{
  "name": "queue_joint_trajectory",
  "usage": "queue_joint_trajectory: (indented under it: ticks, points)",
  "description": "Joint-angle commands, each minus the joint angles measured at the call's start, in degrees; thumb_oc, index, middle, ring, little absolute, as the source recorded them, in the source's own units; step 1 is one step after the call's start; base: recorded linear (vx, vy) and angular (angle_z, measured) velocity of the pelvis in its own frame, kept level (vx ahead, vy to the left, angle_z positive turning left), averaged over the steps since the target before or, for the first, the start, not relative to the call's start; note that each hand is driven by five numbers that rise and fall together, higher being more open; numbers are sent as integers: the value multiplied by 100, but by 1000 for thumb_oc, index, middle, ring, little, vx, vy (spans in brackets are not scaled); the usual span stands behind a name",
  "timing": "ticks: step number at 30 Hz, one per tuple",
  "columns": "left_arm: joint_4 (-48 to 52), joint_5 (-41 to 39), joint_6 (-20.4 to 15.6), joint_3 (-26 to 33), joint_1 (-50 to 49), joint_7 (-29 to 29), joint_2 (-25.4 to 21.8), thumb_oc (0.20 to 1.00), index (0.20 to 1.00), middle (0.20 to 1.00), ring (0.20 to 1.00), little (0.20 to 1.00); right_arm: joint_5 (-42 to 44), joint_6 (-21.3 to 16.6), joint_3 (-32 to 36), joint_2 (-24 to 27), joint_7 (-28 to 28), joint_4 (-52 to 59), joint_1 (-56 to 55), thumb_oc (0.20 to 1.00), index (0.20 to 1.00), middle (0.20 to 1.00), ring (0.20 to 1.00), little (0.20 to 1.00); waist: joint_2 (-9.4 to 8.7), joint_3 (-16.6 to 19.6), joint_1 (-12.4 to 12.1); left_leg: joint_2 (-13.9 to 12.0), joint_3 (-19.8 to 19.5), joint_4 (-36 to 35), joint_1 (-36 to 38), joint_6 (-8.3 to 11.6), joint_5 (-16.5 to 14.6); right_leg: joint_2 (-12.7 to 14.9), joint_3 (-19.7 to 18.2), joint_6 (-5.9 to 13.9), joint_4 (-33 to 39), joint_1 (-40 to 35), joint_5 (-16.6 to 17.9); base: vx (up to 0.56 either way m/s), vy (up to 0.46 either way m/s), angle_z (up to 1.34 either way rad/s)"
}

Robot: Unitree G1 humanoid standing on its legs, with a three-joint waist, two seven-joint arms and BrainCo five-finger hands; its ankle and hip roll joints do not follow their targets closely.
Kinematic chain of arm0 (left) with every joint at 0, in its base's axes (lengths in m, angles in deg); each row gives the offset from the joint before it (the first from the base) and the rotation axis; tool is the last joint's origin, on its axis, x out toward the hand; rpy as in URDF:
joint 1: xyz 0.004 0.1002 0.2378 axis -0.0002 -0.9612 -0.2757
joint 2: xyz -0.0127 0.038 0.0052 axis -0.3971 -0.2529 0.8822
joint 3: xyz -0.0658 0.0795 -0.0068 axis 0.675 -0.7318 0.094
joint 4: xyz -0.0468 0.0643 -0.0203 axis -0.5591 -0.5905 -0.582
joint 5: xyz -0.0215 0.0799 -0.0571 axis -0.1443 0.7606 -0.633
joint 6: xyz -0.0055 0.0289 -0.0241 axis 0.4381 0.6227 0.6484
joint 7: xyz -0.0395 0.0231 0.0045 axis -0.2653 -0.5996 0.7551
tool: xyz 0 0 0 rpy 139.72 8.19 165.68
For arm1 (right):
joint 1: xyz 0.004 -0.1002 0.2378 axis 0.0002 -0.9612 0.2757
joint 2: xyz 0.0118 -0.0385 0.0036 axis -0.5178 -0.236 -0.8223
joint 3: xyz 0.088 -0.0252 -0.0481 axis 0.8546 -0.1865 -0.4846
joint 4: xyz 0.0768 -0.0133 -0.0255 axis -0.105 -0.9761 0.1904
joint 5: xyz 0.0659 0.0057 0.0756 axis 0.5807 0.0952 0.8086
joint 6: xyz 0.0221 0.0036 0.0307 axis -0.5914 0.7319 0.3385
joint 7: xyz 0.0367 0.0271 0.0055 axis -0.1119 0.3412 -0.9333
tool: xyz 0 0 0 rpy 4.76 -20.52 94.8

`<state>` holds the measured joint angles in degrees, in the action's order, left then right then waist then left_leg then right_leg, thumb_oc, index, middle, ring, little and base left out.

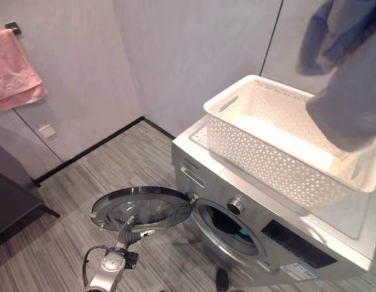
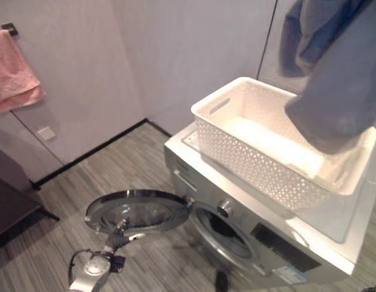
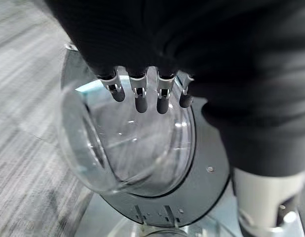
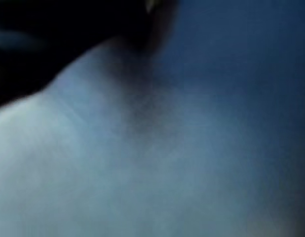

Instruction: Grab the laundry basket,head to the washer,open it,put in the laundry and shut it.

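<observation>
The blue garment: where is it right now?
The blue garment hangs at the eye views' upper right, lifted above the white basket on top of the washer.

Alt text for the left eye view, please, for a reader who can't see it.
A blue-grey garment hangs above a white perforated laundry basket that sits on top of a silver front-loading washer, whose round door is swung open toward the striped floor. The robot's left hand is at the door's edge. A pink towel hangs on the wall.

My white perforated laundry basket [image 1: 279, 143] sits atop the silver washer [image 1: 285, 237], door [image 1: 142, 208] swung open; blue-grey laundry [image 2: 334, 91] hangs above the basket.
</observation>
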<state>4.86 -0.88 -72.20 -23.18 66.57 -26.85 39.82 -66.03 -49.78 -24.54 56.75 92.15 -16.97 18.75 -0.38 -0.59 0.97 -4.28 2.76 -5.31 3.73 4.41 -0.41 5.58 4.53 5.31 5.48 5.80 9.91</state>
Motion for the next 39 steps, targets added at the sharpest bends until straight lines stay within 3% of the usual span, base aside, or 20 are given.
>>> queue_joint_trajectory:
  ticks: [1, 10, 13, 15, 17, 18, 19, 20, 22, 23, 25, 26, 27, 28, 29, 30, 32, 35, 39]
  points:
    - [-177, -94, -235, -177, 151, 59, -510, 1000, 1000, 1000, 1000, 1000, 200, 55, -422, 540, 379, -600, 1109, 200, 200, 200, 200, 200, -446, 224, -11, 96, -95, 47, 15, -181, -462, 338, 36, 434, -159, -534, -821, -20, 23, -10]
    - [-1076, -118, -220, -230, -46, 119, -201, 1000, 1000, 1000, 1000, 1000, 1342, -351, -1500, 1436, 542, -1976, 2182, 200, 200, 200, 200, 200, -364, 235, 314, 128, 207, 32, 76, -251, -531, 317, -336, 538, -145, -287, -643, -24, 20, -21]
    - [-1282, -135, -233, -184, -64, 114, -103, 1000, 1000, 1000, 1000, 1000, 1488, -444, -1424, 1594, 530, -2091, 2027, 200, 200, 200, 200, 200, -310, 225, 337, 118, 310, 31, 92, -251, -539, 306, -424, 546, -169, -241, -630, -8, 6, -35]
    - [-1381, -160, -238, -106, -82, 116, 64, 1000, 1000, 1000, 1000, 1000, 1604, -494, -1278, 1778, 419, -2201, 1623, 200, 200, 200, 200, 200, -176, 198, 398, 118, 361, 31, 100, -248, -535, 312, -462, 554, -178, -211, -620, -12, 1, -22]
    - [-1382, -153, -265, -31, -121, 111, 208, 1000, 1000, 1000, 1000, 1000, 1597, -516, -707, 1749, 301, -2172, 757, 200, 200, 200, 200, 200, -46, 175, 463, 112, 407, 31, 117, -257, -549, 298, -518, 562, -170, -175, -595, -23, -3, -8]
    - [-1318, -167, -267, 147, -181, 92, 464, 1000, 1000, 1000, 1000, 1000, 1415, -510, 29, 1472, 252, -1854, -353, 200, 200, 200, 200, 200, 217, 105, 615, 117, 485, 31, 135, -290, -563, 288, -621, 581, -186, -95, -571, -30, 9, -16]
    - [-1301, -166, -267, 218, -205, 80, 516, 1000, 1000, 1000, 1000, 1000, 1327, -498, 432, 1303, 277, -1683, -835, 200, 200, 200, 200, 200, 272, 91, 671, 118, 517, 31, 142, -301, -576, 274, -657, 589, -192, -70, -563, -22, 12, -30]
    - [-1301, -159, -267, 242, -225, 77, 459, 1000, 1000, 1000, 1000, 1000, 1282, -476, 844, 1229, 297, -1588, -1248, 200, 200, 200, 200, 200, 216, 103, 684, 109, 529, 31, 146, -301, -583, 263, -668, 588, -198, -66, -561, -71, -9, -40]
    - [-1128, -143, -267, 470, -278, 32, 329, 1000, 1000, 1000, 1000, 1000, 646, -400, 3364, -80, 287, -263, -4422, 200, 200, 200, 200, 200, 81, 46, 771, 129, 670, 33, 188, -364, -624, 252, -796, 623, -203, 3, -536, -13, 18, -52]
    - [-1115, -135, -260, 394, -279, 32, 198, 1000, 1000, 1000, 1000, 1000, 576, -342, 3936, -255, 260, 0, -5007, 200, 200, 200, 200, 200, -44, 53, 678, 127, 678, 34, 199, -366, -629, 248, -804, 624, -205, -4, -537, 50, 34, -46]
    - [-743, -119, -275, 484, -246, -4, 150, 1000, 1000, 1000, 1000, 1000, 190, -275, 4402, -1205, 74, 800, -6160, 200, 200, 200, 200, 200, -5, -12, 610, 137, 713, 41, 223, -396, -627, 259, -846, 608, -221, 5, -552, -3, -7, -22]
    - [-236, -51, -276, 506, -289, -9, 72, 1000, 1000, 1000, 1000, 1000, -76, -217, 4781, -2149, -171, 1550, -7140, 200, 200, 200, 200, 200, -21, -59, 569, 128, 688, 50, 234, -403, -609, 265, -792, 589, -245, -27, -584, -35, -42, -24]
    - [112, -49, -296, 527, -314, -12, 35, 1000, 1000, 1000, 1000, 1000, -115, -246, 4769, -2583, -322, 1927, -7453, 200, 200, 200, 200, 200, -19, -106, 567, 123, 669, 79, 220, -401, -578, 272, -766, 571, -267, -36, -577, -18, -36, -33]
    - [131, -49, -284, 517, -327, -10, 11, 1000, 1000, 1000, 1000, 1000, -128, -227, 4801, -2625, -337, 1973, -7493, 200, 200, 200, 200, 200, -31, -84, 558, 125, 657, 64, 230, -404, -598, 275, -761, 578, -255, -46, -599, -14, -22, -14]
    - [408, -29, -289, 553, -365, 7, -26, 1000, 1000, 1000, 1000, 1000, -124, -264, 4730, -2988, -505, 2262, -7695, 200, 200, 200, 200, 200, -17, -92, 565, 124, 639, 69, 227, -407, -597, 280, -741, 568, -259, -53, -612, 15, -20, -12]
    - [1149, -52, -336, 618, -483, 63, -128, 1000, 1000, 1000, 1000, 1000, -114, -371, 4449, -3637, -819, 2750, -8037, 200, 200, 200, 200, 200, 22, -129, 558, 119, 615, 94, 210, -409, -587, 291, -699, 555, -276, -67, -627, -33, -47, -4]
    - [1986, -63, -357, 697, -709, 137, -333, 1000, 1000, 1000, 1000, 1000, 59, -505, 4164, -4246, -1157, 3137, -8462, 200, 200, 200, 200, 200, 18, -140, 584, 119, 581, 113, 204, -412, -584, 304, -663, 535, -303, -90, -647, -5, -33, 4]
    - [2784, -28, -364, 729, -946, 221, -640, 1000, 1000, 1000, 1000, 1000, 327, -612, 3651, -4661, -1623, 3484, -8864, 200, 200, 200, 200, 200, -1, -161, 579, 112, 527, 164, 186, -406, -579, 318, -630, 497, -369, -119, -683, 2, -20, 14]
    - [3061, 98, -386, 682, -912, 181, -777, 1000, 1000, 1000, 1000, 1000, 625, -675, 2880, -4887, -2149, 3507, -9088, 200, 200, 200, 200, 200, -29, -187, 591, 109, 530, 217, 202, -401, -602, 321, -632, 477, -399, -131, -706, -8, -14, 9]
